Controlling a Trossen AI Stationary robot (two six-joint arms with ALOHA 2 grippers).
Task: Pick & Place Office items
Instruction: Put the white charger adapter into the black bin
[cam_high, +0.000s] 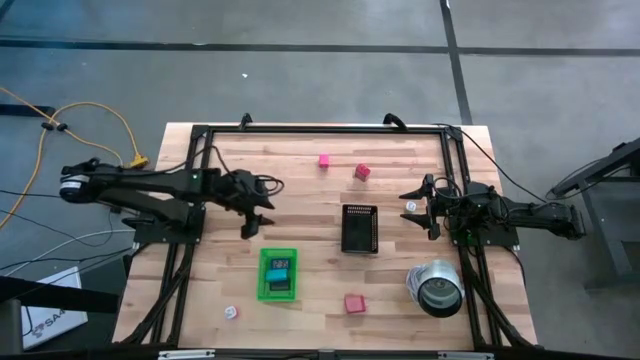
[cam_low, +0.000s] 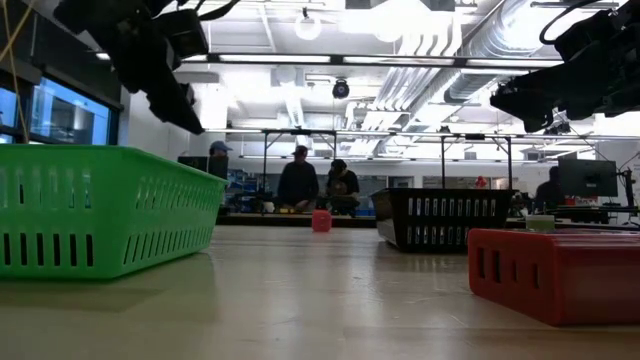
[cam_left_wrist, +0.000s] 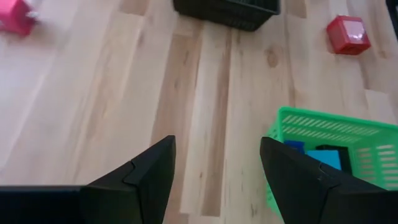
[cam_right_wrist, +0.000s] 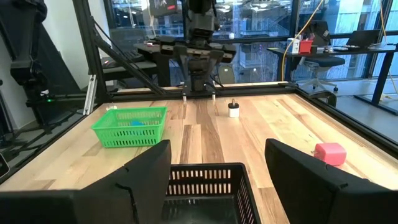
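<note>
In the high view the left gripper (cam_high: 256, 218) hangs left of centre, its fingers parted with nothing between them, just above the upper left corner of the green tray (cam_high: 262, 275). Dark blue and light blue pieces (cam_high: 280, 273) lie inside that tray, just below and right of this gripper. The right gripper (cam_high: 419, 208) sits right of centre, jaws spread wide and empty, beside the black tray (cam_high: 359, 229) and near a small white piece (cam_high: 410, 206). A pink block (cam_high: 324, 160) and a red block (cam_high: 361, 172) lie toward the upper middle, well apart from both grippers. Another red block (cam_high: 353, 303) rests at lower centre, between the green tray and the silver can (cam_high: 437, 288). A white piece (cam_high: 231, 312) lies at lower left.
</note>
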